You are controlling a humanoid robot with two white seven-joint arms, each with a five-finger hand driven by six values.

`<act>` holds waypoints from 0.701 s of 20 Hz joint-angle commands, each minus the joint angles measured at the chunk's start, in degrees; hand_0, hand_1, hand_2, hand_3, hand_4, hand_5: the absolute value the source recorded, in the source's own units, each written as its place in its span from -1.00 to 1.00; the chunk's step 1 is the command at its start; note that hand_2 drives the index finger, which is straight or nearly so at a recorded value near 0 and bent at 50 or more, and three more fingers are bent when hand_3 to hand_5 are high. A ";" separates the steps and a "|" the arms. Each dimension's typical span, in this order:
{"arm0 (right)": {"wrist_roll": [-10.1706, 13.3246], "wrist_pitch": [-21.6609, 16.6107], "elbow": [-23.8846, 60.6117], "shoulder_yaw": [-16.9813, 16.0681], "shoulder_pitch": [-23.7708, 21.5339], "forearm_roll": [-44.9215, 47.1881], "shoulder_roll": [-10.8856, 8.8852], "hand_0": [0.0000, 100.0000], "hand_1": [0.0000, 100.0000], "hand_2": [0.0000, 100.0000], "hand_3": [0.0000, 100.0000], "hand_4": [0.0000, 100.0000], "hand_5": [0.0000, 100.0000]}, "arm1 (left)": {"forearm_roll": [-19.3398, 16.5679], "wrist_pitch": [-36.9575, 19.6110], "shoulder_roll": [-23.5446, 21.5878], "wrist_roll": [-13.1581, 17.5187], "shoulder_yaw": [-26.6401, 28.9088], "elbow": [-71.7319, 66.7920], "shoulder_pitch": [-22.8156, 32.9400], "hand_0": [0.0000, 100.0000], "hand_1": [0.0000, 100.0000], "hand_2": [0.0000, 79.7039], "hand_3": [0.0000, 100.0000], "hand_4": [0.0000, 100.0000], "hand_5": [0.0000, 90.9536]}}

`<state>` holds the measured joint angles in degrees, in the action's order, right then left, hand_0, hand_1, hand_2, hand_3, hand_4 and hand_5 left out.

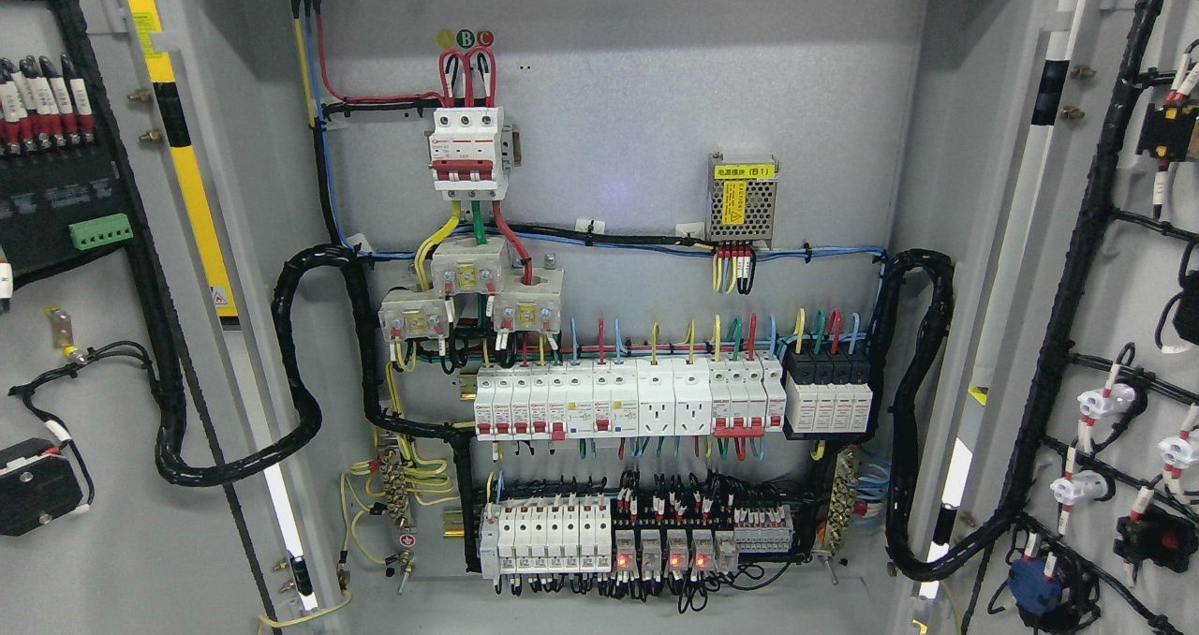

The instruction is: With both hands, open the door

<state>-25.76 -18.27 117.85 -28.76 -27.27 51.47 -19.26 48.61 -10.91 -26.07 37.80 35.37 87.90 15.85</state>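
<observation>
Head view: an electrical cabinet [618, 101] stands wide open, both doors swung out to the sides; neither robot hand shows, so the state of the fingers cannot be told.

The left door [94, 541] fills the left edge of the picture and the right door [1105, 270] the right edge, each showing its inner face with wiring and mounted parts. A thick black cable loom [300, 354] loops from the left door into the cabinet, and a second loom [913, 410] loops in from the right door. On the back panel sit a red-and-white main breaker [466, 153] near the top, a small power supply [743, 199] with a yellow label to its right, a long row of white breakers [628, 406] across the middle, and a lower row of relays [660, 551] with red lights lit.
</observation>
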 commanded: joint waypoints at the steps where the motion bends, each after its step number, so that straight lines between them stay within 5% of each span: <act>1: 0.01 -0.10 0.19 -0.34 -0.23 0.03 0.01 -0.56 -1.00 -1.00 -1.00 -1.00 -1.00 | 0.17 -0.07 -1.79 0.17 0.40 -1.77 -0.39 -1.00 -1.00 -1.00 -1.00 -1.00 -1.00; 14: -0.08 -1.24 1.24 2.03 -1.38 2.23 -1.22 -0.56 -1.00 -1.00 -1.00 -1.00 -1.00 | 5.01 0.98 -1.00 0.08 0.05 14.21 1.99 -1.00 -1.00 -1.00 -1.00 -1.00 -1.00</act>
<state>-25.76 -19.16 118.46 -28.37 -28.02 52.74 -19.61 52.21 -10.37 -27.03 38.10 35.66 92.71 17.09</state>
